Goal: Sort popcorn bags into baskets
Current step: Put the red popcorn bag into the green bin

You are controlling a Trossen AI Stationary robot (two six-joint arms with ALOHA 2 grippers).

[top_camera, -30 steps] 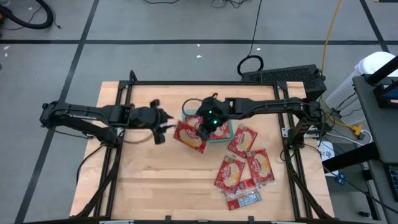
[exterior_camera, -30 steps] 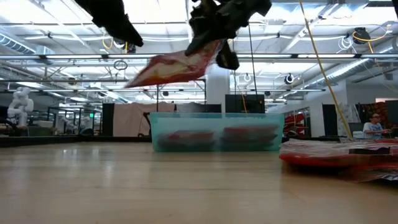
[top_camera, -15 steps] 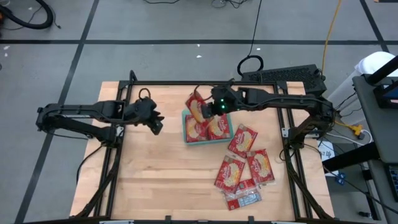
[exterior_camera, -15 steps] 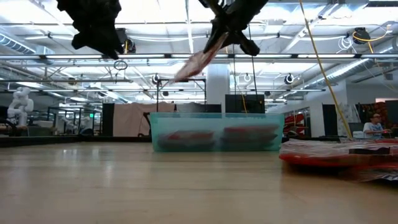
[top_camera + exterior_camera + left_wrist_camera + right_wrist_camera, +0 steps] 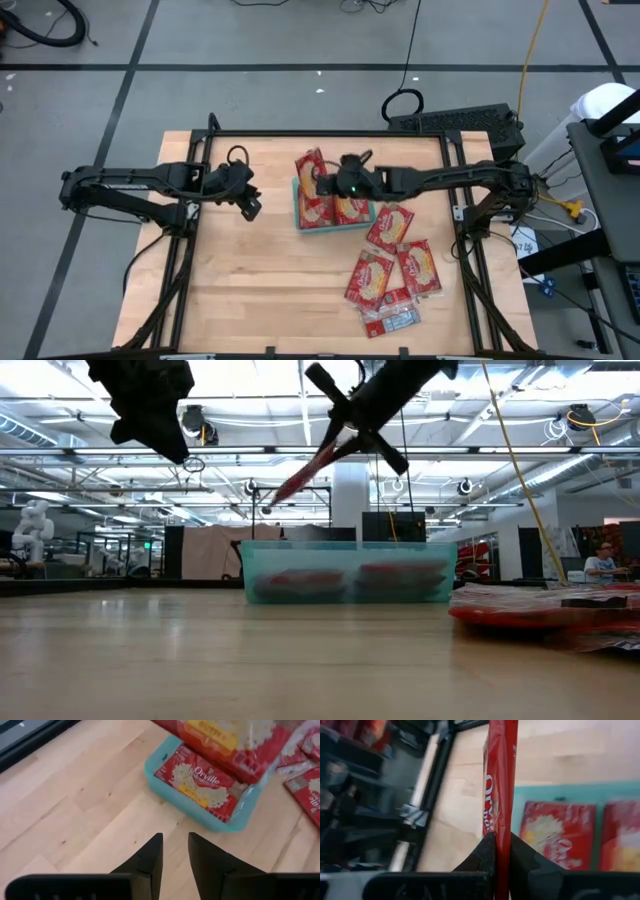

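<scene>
A red popcorn bag [image 5: 312,168] is carried by my right gripper [image 5: 337,184] above the far left corner of the teal tray [image 5: 297,207]. In the low view this bag [image 5: 305,470] slopes down from the gripper [image 5: 345,438], well above the tray [image 5: 345,572]. Two bags [image 5: 335,208] lie flat inside the tray. Several more bags [image 5: 392,265] lie on the table near and to the right of it. My left gripper [image 5: 250,202] hovers left of the tray, open by a narrow gap [image 5: 175,852] and holding nothing. My right gripper pinches the red bag between its two fingers [image 5: 487,851], one on each flat face, at the bag's end nearest the gripper [image 5: 501,837]. It reaches in from the table's right. The bag is lifted clear, seen edge-on, and slopes down away from the fingers.
The pile of bags [image 5: 545,610] covers the table's near right part. Bare wood [image 5: 240,280] lies left of and nearer than the tray. Dark frame rails [image 5: 330,133] run along the table's edges. A person [image 5: 603,563] sits far off in the room.
My right gripper has carried the bag from the tray's near left side toward the far edge and turned it, so the bag has gone from nearly flat to steeply tilted above the tray. My left gripper has drawn back to the left, and its fingers have come closer together.
</scene>
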